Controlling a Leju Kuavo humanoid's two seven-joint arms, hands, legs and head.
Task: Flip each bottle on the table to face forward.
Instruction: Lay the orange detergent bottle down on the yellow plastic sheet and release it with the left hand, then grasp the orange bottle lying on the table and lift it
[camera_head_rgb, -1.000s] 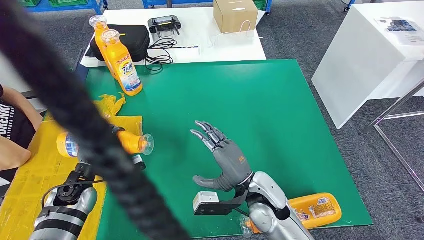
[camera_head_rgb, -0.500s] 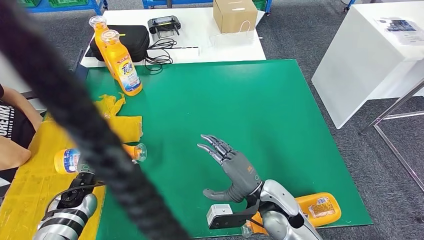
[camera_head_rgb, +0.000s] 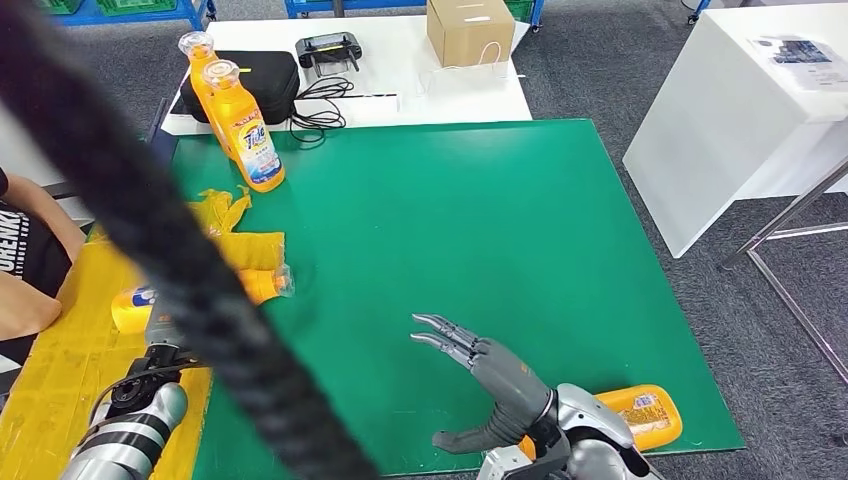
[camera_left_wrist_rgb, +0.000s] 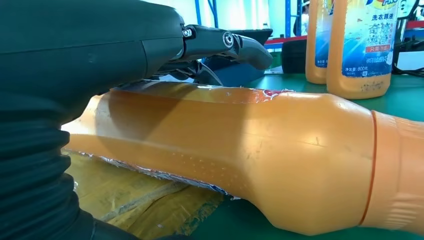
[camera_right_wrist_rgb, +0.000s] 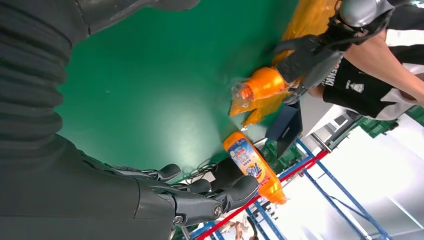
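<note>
Two orange detergent bottles stand upright at the green mat's far left, one in front (camera_head_rgb: 248, 138) and one behind (camera_head_rgb: 194, 58); they also appear in the left wrist view (camera_left_wrist_rgb: 359, 45). A third orange bottle (camera_head_rgb: 262, 285) lies on its side at the left, over the yellow cloth (camera_head_rgb: 60, 350). My left hand (camera_right_wrist_rgb: 310, 57) is open over its body, with fingers (camera_left_wrist_rgb: 220, 42) curved over the top of the bottle (camera_left_wrist_rgb: 250, 150). A fourth bottle (camera_head_rgb: 645, 415) lies at the near right edge, beside my right arm. My right hand (camera_head_rgb: 490, 385) hovers open over the mat, holding nothing.
A thick black cable (camera_head_rgb: 150, 230) crosses the left of the head view and hides much of my left hand. A person (camera_head_rgb: 25, 265) sits at the left edge. A cardboard box (camera_head_rgb: 470, 28), black case (camera_head_rgb: 262, 75) and controller (camera_head_rgb: 330, 48) lie beyond the mat. A white table (camera_head_rgb: 740, 110) stands right.
My left hand has moved down at the lying bottle on the yellow cloth. My right hand has pulled back toward the mat's near edge, still open.
</note>
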